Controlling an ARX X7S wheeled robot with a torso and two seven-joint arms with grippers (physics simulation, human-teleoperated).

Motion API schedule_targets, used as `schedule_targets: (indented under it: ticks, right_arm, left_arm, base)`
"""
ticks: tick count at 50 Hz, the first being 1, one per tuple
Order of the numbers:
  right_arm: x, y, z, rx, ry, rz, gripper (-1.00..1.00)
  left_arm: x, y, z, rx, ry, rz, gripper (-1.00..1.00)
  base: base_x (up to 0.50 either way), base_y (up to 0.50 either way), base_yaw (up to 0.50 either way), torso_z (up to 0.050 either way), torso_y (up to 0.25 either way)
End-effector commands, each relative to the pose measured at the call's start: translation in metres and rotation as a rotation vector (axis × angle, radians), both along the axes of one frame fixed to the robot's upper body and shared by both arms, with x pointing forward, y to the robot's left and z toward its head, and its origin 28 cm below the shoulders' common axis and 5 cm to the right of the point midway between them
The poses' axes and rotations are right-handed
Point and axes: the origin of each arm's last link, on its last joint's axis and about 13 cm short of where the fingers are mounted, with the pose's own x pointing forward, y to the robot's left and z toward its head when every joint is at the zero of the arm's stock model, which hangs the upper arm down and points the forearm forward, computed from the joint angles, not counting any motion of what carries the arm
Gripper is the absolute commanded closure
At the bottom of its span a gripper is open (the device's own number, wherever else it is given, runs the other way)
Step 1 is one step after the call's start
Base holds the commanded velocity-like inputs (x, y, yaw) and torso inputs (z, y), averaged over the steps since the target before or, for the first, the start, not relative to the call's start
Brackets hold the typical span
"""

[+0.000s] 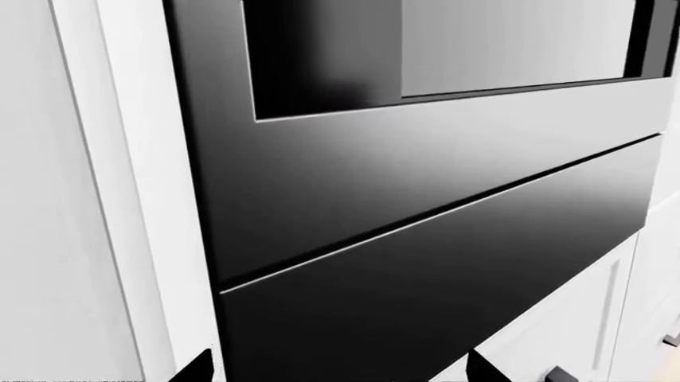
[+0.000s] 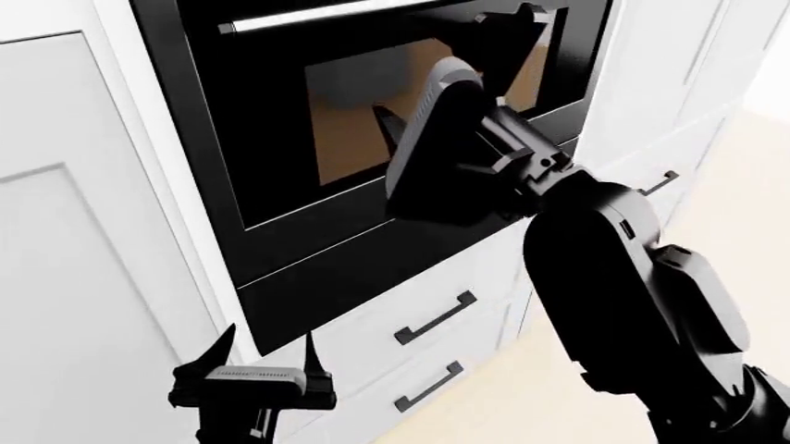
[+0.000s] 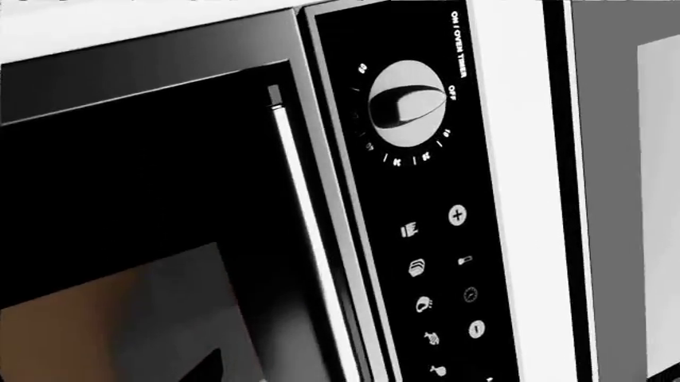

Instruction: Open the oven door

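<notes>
The oven door [image 2: 277, 139] is a glossy black panel with a brown-reflecting window, standing closed in the white cabinetry. Its silver bar handle [image 2: 324, 15] runs along the top edge. My right gripper [image 2: 524, 18] is raised to the door's upper right corner. In the right wrist view the handle [image 3: 306, 239] lies between the open jaws of that gripper [image 3: 340, 370]; one fingertip [image 3: 207, 368] shows far to the side, while the other is lost against black. My left gripper [image 2: 265, 356] hangs low and open, empty, facing the door's bottom [image 1: 425, 159].
A narrower plain black panel [image 2: 370, 277] sits under the door. Below it are two white drawers with black handles [image 2: 435, 318] [image 2: 428, 387]. A tall white cabinet door [image 2: 74, 259] is at the left. A control strip with a round knob [image 3: 408, 103] runs above the door.
</notes>
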Motion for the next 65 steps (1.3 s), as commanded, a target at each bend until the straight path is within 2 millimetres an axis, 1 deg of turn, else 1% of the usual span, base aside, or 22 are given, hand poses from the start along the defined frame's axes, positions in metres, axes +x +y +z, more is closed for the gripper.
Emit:
schedule_targets:
  ticks: [1, 9, 15, 18, 29, 50, 55, 59, 65]
  right_arm:
    - [0.026, -0.002, 0.011, 0.026, -0.002, -0.044, -1.00]
    - [0.037, 0.000, 0.024, 0.041, -0.018, -0.042, -1.00]
    - [0.052, 0.006, 0.029, 0.024, -0.023, -0.035, -1.00]
    - [0.059, 0.008, 0.028, 0.019, -0.022, -0.043, -1.00]
    - [0.073, 0.021, 0.019, -0.024, 0.008, -0.023, -1.00]
    - [0.107, 0.028, 0.027, -0.001, 0.015, -0.053, -1.00]
    - [0.116, 0.031, 0.025, -0.005, 0.017, -0.058, -1.00]
    - [0.120, 0.034, 0.022, -0.008, 0.021, -0.062, -1.00]
    - [0.125, 0.037, 0.023, 0.001, 0.023, -0.075, -1.00]
  left_arm:
    - [0.001, 0.001, -0.001, -0.003, 0.006, 0.006, -1.00]
    - [0.003, 0.002, -0.003, -0.002, 0.013, 0.010, -1.00]
    - [0.006, 0.003, -0.004, -0.009, 0.024, 0.013, -1.00]
    - [0.007, 0.003, -0.006, -0.009, 0.029, 0.014, -1.00]
    - [0.009, 0.002, -0.009, -0.005, 0.041, 0.016, -1.00]
    - [0.012, 0.004, -0.009, -0.016, 0.051, 0.026, -1.00]
    - [0.013, 0.004, -0.012, -0.014, 0.061, 0.024, -1.00]
    - [0.011, 0.004, -0.011, -0.017, 0.059, 0.024, -1.00]
    - [0.010, 0.005, -0.010, -0.018, 0.055, 0.023, -1.00]
  base:
    - [0.00, 0.00, 0.00, 0.000, 0.000]
    - [0.00, 0.00, 0.00, 0.000, 0.000]
    - [0.00, 0.00, 0.00, 0.000, 0.000]
    - [0.00, 0.00, 0.00, 0.000, 0.000]
    - [0.00, 0.00, 0.00, 0.000, 0.000]
    - [0.00, 0.00, 0.00, 0.000, 0.000]
    - [0.00, 0.00, 0.00, 0.000, 0.000]
    - [0.00, 0.00, 0.00, 0.000, 0.000]
    - [0.00, 0.00, 0.00, 0.000, 0.000]
